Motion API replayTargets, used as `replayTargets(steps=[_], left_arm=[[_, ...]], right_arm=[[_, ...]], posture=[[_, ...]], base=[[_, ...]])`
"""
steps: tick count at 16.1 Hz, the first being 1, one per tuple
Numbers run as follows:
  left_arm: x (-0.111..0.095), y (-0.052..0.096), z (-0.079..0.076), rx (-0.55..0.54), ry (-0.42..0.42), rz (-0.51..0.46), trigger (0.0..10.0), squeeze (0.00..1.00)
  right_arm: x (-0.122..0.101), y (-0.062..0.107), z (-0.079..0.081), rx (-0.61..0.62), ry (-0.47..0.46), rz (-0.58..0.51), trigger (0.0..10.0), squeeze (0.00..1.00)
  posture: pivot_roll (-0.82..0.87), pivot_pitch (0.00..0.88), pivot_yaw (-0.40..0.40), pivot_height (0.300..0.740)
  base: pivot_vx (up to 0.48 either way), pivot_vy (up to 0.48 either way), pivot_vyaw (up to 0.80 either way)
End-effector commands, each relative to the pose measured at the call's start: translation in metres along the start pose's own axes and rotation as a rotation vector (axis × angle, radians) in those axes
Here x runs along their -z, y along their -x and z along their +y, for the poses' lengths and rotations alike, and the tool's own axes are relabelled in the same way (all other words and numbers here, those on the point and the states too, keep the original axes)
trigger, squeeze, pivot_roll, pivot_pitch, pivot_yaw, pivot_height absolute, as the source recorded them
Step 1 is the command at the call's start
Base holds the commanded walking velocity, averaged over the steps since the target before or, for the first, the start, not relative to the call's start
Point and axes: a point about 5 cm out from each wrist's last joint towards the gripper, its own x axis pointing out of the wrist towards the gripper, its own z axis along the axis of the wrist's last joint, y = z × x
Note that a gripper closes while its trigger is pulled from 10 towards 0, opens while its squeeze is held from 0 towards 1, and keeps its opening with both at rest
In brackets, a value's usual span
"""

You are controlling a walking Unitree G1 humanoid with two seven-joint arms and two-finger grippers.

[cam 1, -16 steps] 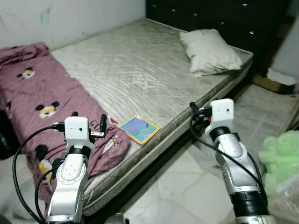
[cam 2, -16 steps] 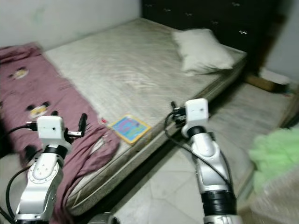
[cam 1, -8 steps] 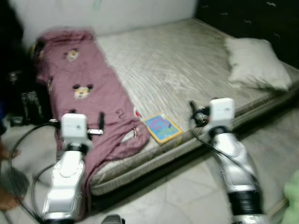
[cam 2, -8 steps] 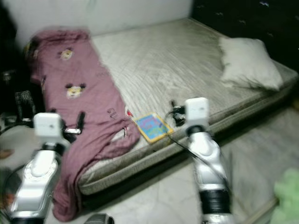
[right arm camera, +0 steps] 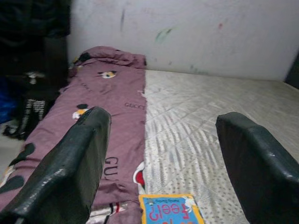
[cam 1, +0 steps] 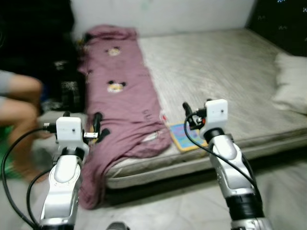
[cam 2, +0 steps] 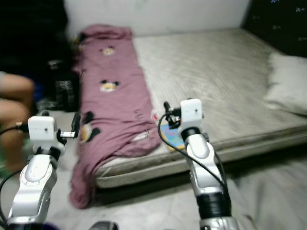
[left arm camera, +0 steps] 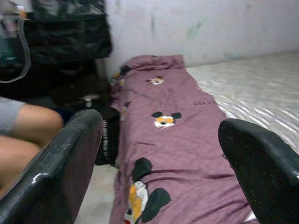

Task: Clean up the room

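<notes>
A mauve blanket (cam 1: 125,103) printed with cartoon mouse heads lies along the left side of the bare mattress (cam 1: 225,72) and hangs over its near edge. A colourful children's book (cam 1: 184,136) rests on the mattress near that edge, beside the blanket's hem. My left gripper (left arm camera: 159,158) is open, held in the air in front of the blanket's overhang. My right gripper (right arm camera: 161,154) is open too, raised above the mattress edge with the book (right arm camera: 170,211) just below it. A white pillow (cam 1: 292,81) lies at the right end of the bed.
A person's bare legs are at the far left, close to my left arm. Dark bags and clutter (cam 1: 62,72) stand against the wall left of the bed. Pale tiled floor (cam 1: 163,206) runs along the mattress front. A dark headboard (cam 1: 283,19) rises at the right.
The camera has swung left: the bed and pillow slid right in view, and the person and dark clutter came into sight. Both grippers stay raised and open.
</notes>
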Motion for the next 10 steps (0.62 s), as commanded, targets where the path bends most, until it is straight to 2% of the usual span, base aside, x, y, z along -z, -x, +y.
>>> replayTargets(steps=[1, 10], left_arm=[[-0.0020, -0.0005, -0.0031, 0.013, 0.003, -0.009, 10.0, 0.00], [-0.0031, -0.0022, -0.0052, 0.037, 0.021, -0.006, 10.0, 0.00]], right_arm=[[-0.0009, -0.0002, -0.0059, 0.020, -0.003, -0.004, 10.0, 0.00], [-0.0018, -0.0018, -0.0068, 0.026, -0.007, -0.008, 10.0, 0.00]], posture=[[-0.09, 0.000, -0.022, 0.740], [-0.10, 0.000, -0.021, 0.740]], base=[[0.000, 0.000, 0.80], [0.000, 0.000, 0.80]])
